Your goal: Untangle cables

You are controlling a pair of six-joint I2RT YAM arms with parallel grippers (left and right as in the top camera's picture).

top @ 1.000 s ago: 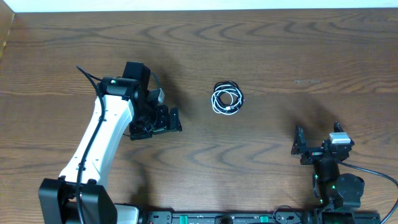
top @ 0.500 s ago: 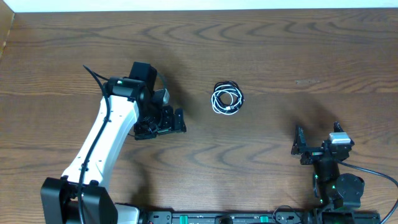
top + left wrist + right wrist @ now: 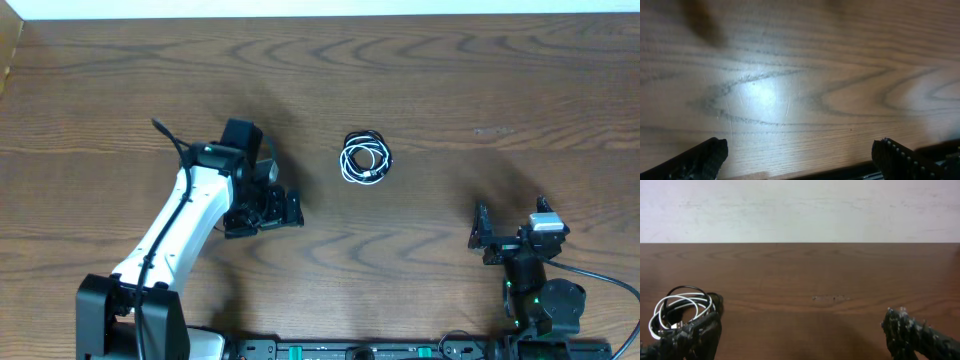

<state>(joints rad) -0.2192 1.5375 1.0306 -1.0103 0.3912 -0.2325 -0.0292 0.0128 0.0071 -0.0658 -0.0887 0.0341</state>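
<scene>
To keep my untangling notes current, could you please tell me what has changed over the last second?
The left end effector, open and empty, moved right toward the cable bundle without reaching it. The bundle and the open right end effector stayed put.

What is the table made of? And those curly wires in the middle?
The table looks like wood, or a wood-look top: dark brown with wavy grain lines and a soft shine where light hits it in the left wrist view. The cables, white and black, look coated in smooth, slightly glossy plastic or rubber, since they bend in loose loops. What is inside them cannot be seen.
</scene>
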